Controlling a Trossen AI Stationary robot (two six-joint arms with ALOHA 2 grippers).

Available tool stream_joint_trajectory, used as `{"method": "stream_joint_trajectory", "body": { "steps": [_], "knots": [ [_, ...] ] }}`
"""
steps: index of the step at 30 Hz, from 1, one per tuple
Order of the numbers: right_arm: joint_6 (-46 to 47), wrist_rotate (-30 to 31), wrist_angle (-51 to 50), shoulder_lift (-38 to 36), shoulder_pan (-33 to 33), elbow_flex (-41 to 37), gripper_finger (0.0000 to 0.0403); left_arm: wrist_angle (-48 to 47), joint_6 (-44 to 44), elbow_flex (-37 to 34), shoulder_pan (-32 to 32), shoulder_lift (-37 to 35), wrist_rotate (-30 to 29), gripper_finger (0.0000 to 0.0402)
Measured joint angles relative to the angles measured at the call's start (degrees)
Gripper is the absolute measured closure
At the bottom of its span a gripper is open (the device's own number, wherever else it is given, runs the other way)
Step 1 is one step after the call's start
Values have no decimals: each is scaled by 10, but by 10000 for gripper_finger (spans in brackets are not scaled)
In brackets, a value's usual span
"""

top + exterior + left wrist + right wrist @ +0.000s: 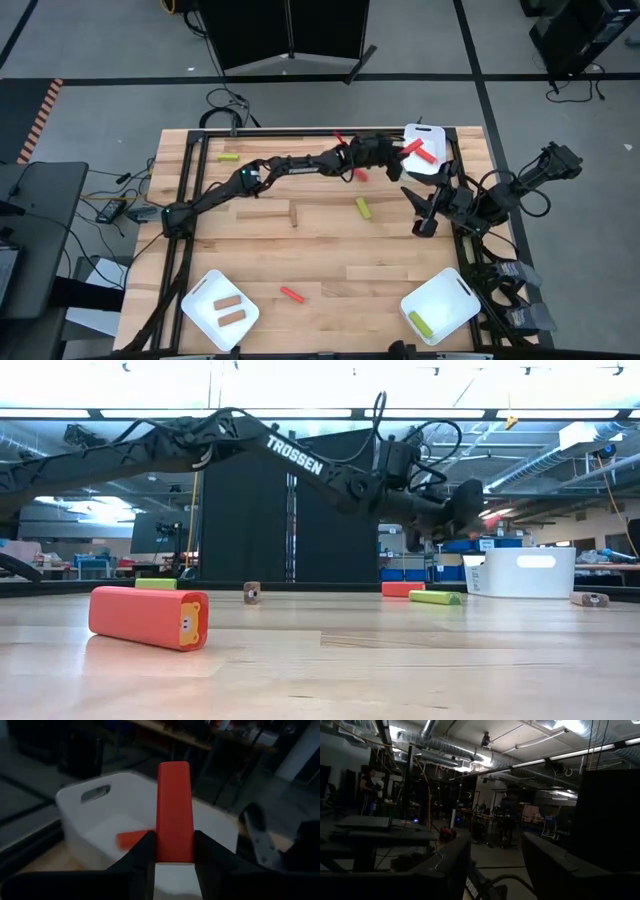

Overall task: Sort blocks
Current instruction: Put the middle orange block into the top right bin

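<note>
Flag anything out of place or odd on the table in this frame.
Nothing looks damaged. Unsorted blocks lie loose: a red block near the front, a yellow-green block mid-table. The left gripper holds a red block above the far white tray.

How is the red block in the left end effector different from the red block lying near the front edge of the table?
The held red block is clamped between the left end effector fingers, above the white tray at the far right; the front red block lies free on the bare wood. The held one is off the table and close to another red block in that tray; the front one lies flat, alone. Both are short red sticks.
</note>
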Motion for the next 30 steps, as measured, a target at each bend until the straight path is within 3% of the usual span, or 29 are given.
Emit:
{"method": "stream_joint_trajectory", "body": {
  "steps": [6,30],
  "knots": [
    [-3,-1,2,0,-10,0,214,18,-18,-1,-10,17,14,298],
    [-4,-2,-1,0,-13,0,215,58,-19,-1,-15,24,-30,298]
  ]
}}
